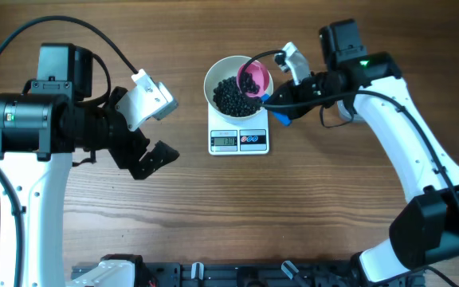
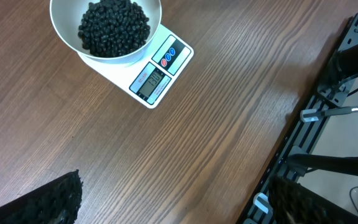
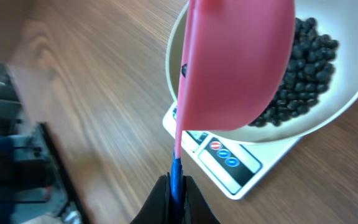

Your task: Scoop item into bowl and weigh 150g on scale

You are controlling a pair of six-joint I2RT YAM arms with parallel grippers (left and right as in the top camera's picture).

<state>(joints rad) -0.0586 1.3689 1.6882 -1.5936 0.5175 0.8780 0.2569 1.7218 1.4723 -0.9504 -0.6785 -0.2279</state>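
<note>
The white bowl [image 1: 212, 77] stands on the scale [image 1: 239, 140] at the table's back centre and holds a heap of the black item [image 1: 231, 97]. Over the bowl's right side a pink scoop [image 1: 254, 79] is tipped, and my right gripper [image 1: 280, 109] is shut on its blue handle [image 3: 176, 173]. In the right wrist view the scoop [image 3: 235, 62] covers part of the bowl [image 3: 347, 93] and the item [image 3: 303, 74]. My left gripper [image 1: 143, 131] hangs open and empty left of the scale. Its wrist view shows the bowl [image 2: 61, 25], the item [image 2: 114, 25] and the scale [image 2: 160, 74].
A black rail with clamps [image 1: 237, 275] runs along the table's front edge, also seen as the rail [image 2: 328, 93] at the right of the left wrist view. Bare wood lies between the scale and this rail.
</note>
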